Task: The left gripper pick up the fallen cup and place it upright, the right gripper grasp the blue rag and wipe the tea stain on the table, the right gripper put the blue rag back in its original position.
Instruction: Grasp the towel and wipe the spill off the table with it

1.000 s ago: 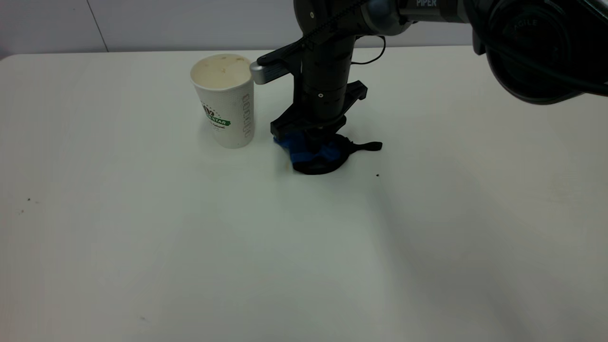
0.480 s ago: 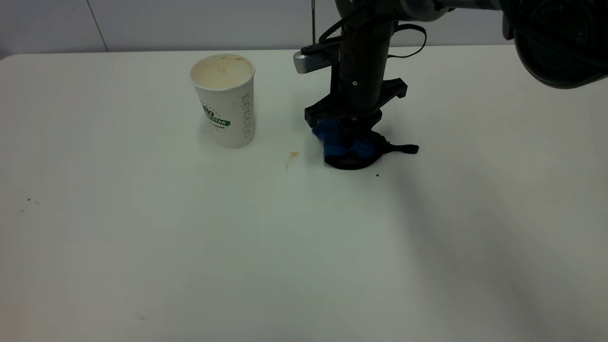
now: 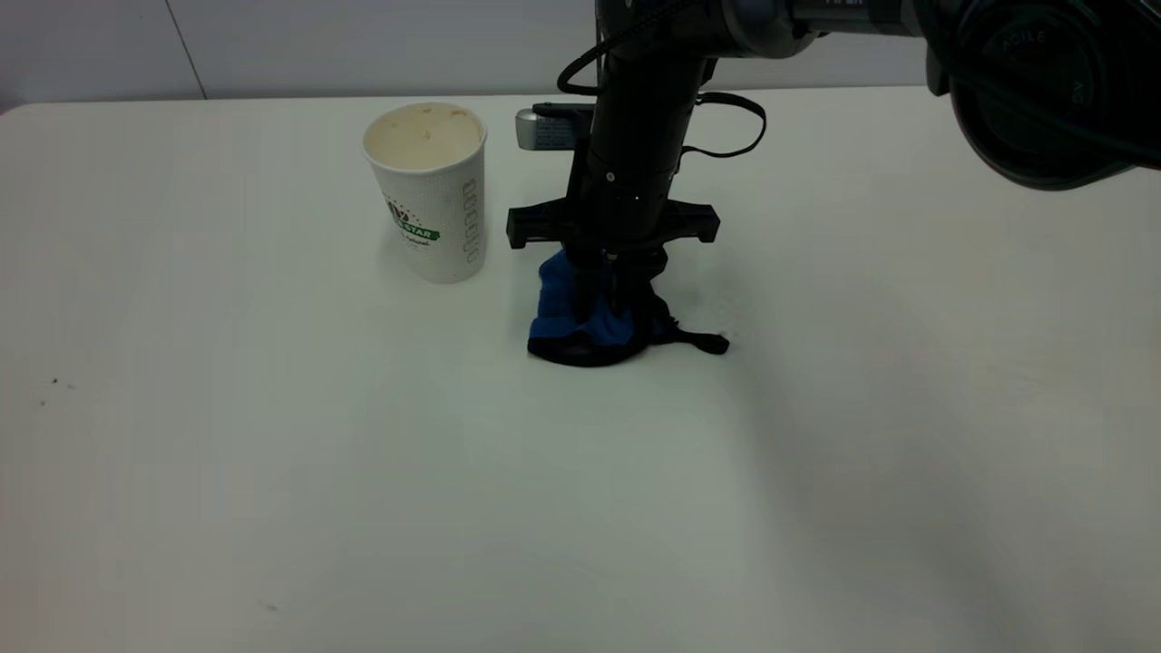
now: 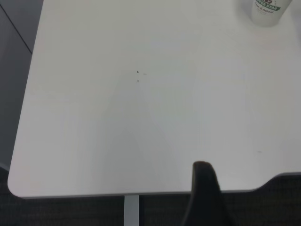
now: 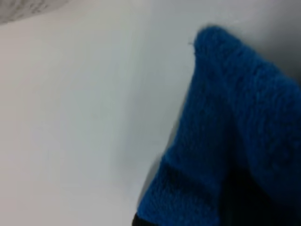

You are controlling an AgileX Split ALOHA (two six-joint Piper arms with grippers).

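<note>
The white paper cup [image 3: 424, 190] with a green logo stands upright at the back left of the table; its base also shows in the left wrist view [image 4: 268, 12]. To its right, my right gripper [image 3: 600, 304] points straight down, partly open on the blue rag [image 3: 580, 313] and pressing it onto the table. The rag [image 5: 225, 108] fills much of the right wrist view. No tea stain shows; the rag covers the spot beside the cup. My left gripper [image 4: 203, 197] is out of the exterior view, parked over the table's edge far from the cup.
The rag's black strap [image 3: 703, 342] trails to the right on the white table [image 3: 272, 453]. A few dark specks [image 3: 54, 382] lie near the left edge. The right arm's big joint [image 3: 1043, 82] hangs over the back right corner.
The right gripper swept the rag right, baring a faint brown stain beside the cup, then back left and nearer the camera. The rag now covers that spot. The cup stayed put.
</note>
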